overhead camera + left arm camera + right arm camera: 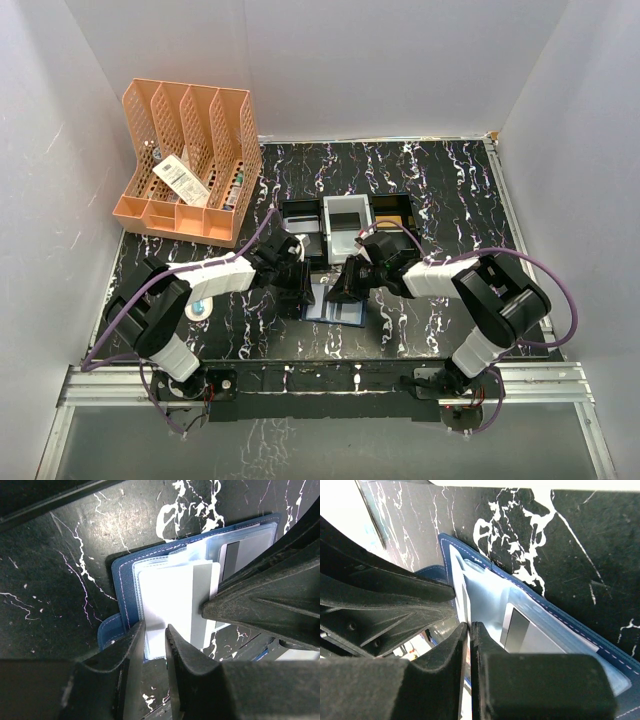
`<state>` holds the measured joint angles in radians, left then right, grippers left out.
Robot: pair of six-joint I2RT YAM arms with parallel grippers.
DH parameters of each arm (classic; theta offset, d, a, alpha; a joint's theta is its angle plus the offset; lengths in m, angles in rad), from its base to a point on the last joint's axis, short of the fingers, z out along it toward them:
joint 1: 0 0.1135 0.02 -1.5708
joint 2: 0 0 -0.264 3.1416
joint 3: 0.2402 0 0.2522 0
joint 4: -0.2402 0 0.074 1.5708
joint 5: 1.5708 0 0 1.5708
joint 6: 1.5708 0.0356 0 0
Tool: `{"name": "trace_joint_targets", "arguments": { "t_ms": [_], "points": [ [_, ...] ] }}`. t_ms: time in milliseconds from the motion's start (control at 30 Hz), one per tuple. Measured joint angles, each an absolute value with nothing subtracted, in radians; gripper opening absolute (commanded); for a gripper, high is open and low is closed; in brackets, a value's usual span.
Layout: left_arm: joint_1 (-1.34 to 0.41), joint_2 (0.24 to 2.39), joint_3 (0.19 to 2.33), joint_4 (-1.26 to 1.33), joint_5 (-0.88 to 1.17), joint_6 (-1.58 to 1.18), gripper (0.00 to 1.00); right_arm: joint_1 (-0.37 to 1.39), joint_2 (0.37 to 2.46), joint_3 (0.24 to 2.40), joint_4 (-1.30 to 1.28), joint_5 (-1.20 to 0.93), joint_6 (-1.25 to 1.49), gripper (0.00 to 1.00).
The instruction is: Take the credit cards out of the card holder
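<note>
Right gripper (470, 628), we noted, pinched a pale credit card (172, 605) in the open navy card holder (122, 582) by the table's (450, 200) near edge; left gripper (155, 636) was part open at its clear sleeves (155, 566).

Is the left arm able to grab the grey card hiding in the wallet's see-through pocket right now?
Probably not yet. The right gripper, pinching a white card, lies across the wallet between the left gripper and the grey card, which is also tucked under clear plastic.
</note>
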<state>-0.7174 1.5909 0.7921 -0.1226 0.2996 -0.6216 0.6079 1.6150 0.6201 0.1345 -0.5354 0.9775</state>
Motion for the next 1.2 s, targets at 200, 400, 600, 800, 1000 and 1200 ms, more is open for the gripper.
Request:
{"name": "trace_joint_targets", "arguments": {
  "t_ms": [200, 400, 600, 800, 1000, 1200],
  "points": [
    [-0.717, 1.584, 0.789, -0.136, 0.304, -0.628, 0.24, 0.599, 1.611, 0.607, 0.154, -0.589, 0.971, 0.01],
    [-0.724, 1.507, 0.770, -0.159, 0.308, -0.641, 0.30, 0.599, 1.626, 0.607, 0.135, -0.659, 0.921, 0.03],
    [-0.737, 1.422, 0.742, -0.081, 0.366, -0.678, 0.27, 0.600, 1.662, 0.607, 0.128, -0.690, 0.880, 0.06],
    [-0.780, 1.486, 0.737, -0.039, 0.403, -0.692, 0.18, 0.600, 1.673, 0.609, 0.128, -0.695, 0.873, 0.12],
    [-0.799, 1.526, 0.710, -0.084, 0.356, -0.700, 0.16, 0.600, 1.673, 0.598, 0.149, -0.697, 0.908, 0.17],
    [-0.801, 1.518, 0.697, -0.088, 0.345, -0.707, 0.16, 0.600, 1.658, 0.562, 0.191, -0.699, 0.953, 0.17]
  ]
}}
